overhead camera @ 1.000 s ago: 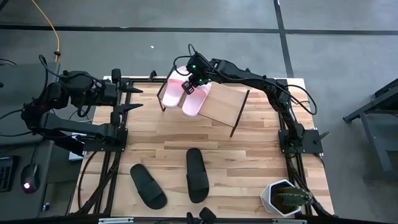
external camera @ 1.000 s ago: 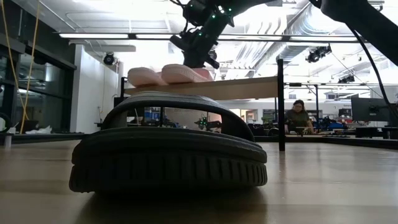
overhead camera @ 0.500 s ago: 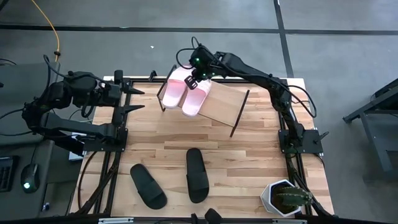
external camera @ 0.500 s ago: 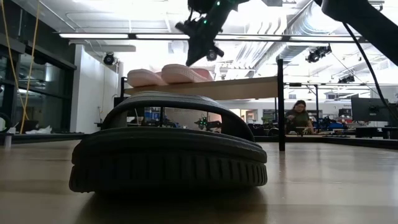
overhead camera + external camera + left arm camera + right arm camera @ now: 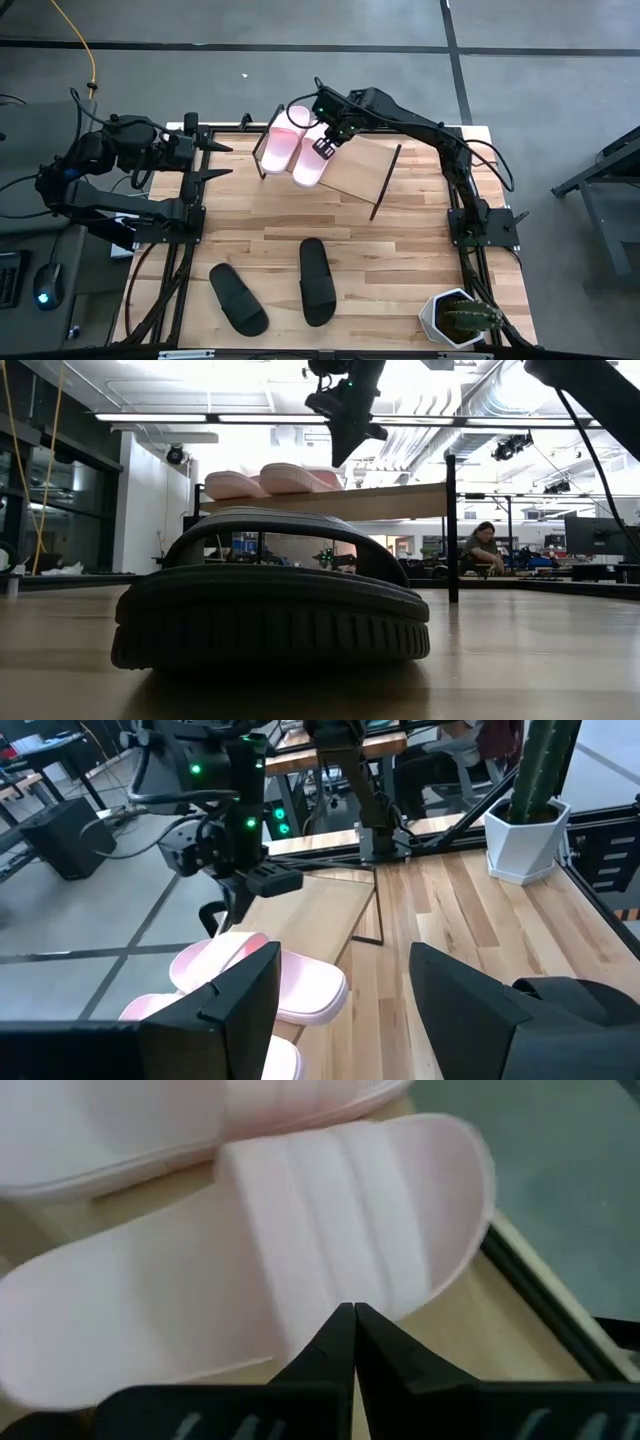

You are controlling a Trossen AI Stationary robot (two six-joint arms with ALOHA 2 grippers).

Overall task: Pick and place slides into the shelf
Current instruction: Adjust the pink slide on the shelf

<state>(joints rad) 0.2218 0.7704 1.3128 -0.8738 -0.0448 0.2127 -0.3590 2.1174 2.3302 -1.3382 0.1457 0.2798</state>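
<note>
Two light pink slides (image 5: 283, 148) (image 5: 312, 160) lie side by side, soles down, on the left half of the shelf (image 5: 362, 165), a slanted light-wood board on a thin black frame. Two black slides (image 5: 238, 298) (image 5: 317, 280) lie on the tabletop near its near edge; one (image 5: 270, 610) fills the front of the low view. My right gripper (image 5: 326, 141) hovers shut above the right-hand pink slide (image 5: 330, 1230), clear of it (image 5: 343, 455). My left gripper (image 5: 345, 1010) waits open at the table's left side.
A white pot with a cactus (image 5: 455, 318) stands at the table's near right corner. The right half of the shelf board (image 5: 320, 910) is bare. Bare tabletop (image 5: 400, 260) lies between the shelf and the black slides. A person sits far behind the table (image 5: 482, 545).
My right gripper has risen off the right-hand pink slide and moved a little toward the table's right, now hanging clear above it. Both pink slides have stayed in place on the shelf.
</note>
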